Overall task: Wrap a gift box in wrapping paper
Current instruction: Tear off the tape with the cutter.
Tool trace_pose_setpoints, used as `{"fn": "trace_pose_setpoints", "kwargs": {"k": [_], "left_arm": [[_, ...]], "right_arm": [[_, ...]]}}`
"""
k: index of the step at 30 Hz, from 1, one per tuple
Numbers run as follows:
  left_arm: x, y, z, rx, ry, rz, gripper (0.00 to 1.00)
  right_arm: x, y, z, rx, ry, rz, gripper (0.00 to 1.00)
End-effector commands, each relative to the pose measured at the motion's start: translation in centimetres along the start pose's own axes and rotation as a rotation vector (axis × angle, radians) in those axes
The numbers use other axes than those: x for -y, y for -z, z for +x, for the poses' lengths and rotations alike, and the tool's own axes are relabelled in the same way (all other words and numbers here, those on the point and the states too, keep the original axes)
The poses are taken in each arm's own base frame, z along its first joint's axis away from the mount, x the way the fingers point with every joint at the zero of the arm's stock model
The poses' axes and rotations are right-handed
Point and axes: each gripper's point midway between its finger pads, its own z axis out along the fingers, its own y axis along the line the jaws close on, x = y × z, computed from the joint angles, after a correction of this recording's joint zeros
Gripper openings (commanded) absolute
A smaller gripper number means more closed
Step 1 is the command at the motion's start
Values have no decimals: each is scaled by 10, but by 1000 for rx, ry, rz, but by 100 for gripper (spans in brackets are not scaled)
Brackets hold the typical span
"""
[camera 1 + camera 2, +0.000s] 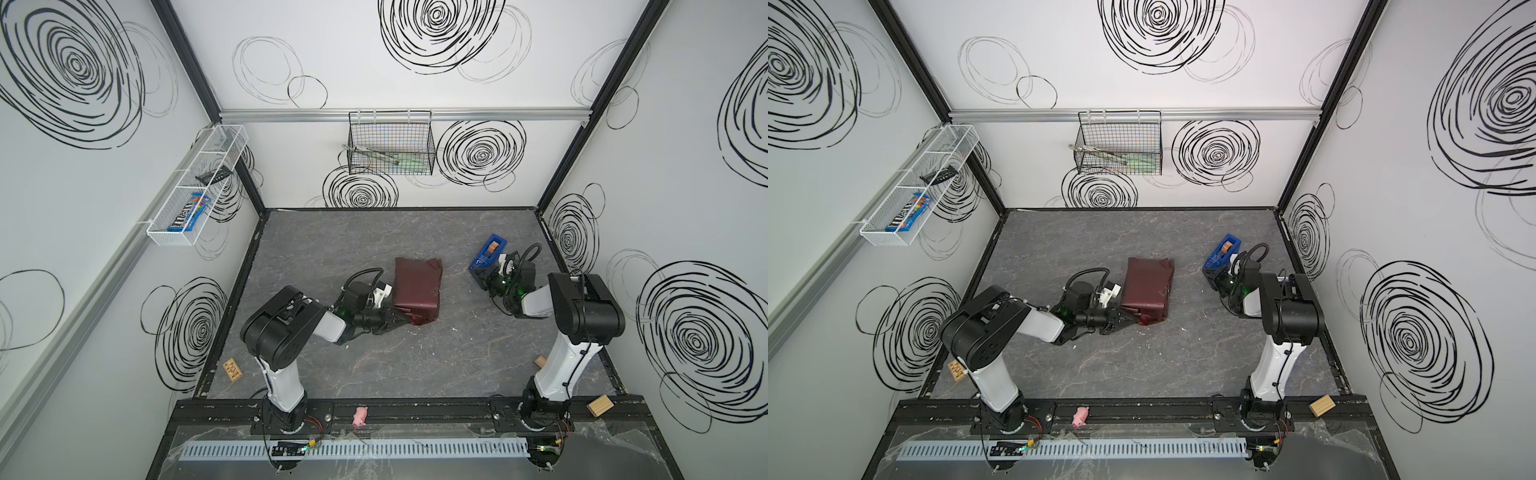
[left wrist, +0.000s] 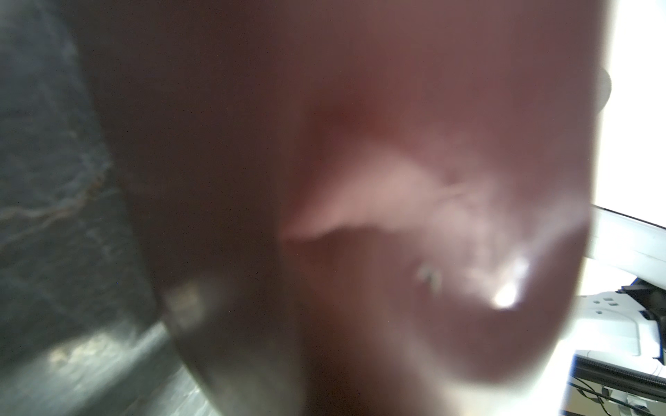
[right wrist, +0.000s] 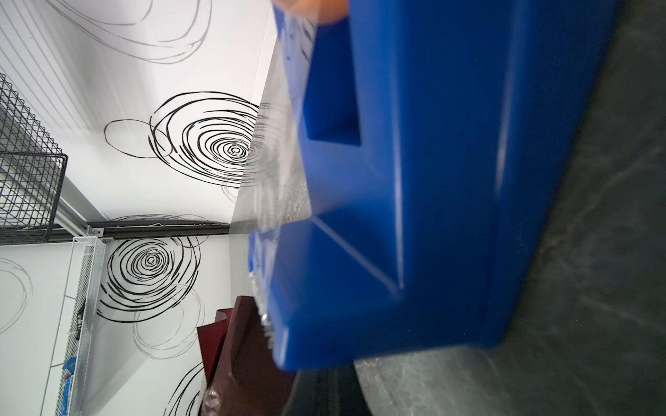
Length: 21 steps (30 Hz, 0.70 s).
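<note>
Jaws closed, the left gripper (image 1: 401, 319) seems to pinch a loose flap at the near corner of the paper (image 1: 417, 286). The paper lies folded over the hidden box in the middle of the table (image 1: 374, 365). The right gripper (image 1: 483, 279), also shut, sits against the near end of the dispenser (image 1: 488, 250); whether it holds tape cannot be told. Sealing looks to be the step in hand: next, tape must reach the pinned flap.

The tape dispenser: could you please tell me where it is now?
In both top views the tape dispenser stands on the right side of the table, beyond the right gripper, right of the wrapping paper.
</note>
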Motion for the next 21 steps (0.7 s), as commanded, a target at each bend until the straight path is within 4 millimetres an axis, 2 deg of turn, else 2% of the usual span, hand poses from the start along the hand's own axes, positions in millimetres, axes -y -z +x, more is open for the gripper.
{"fn": "trace_pose_setpoints", "kwargs": {"k": [1,15,21], "left_arm": [[9,-3,-2,-6,-39,34,0],[8,-3,-2,-6,-39,31,0],[6,-3,-1,-9,-38,28,0]], "right_arm": [[23,-4,38,-106,-85,52,0],[52,2,57,-84,-195,124,0],[48,-2,68,-118,-206,54,0]]}}
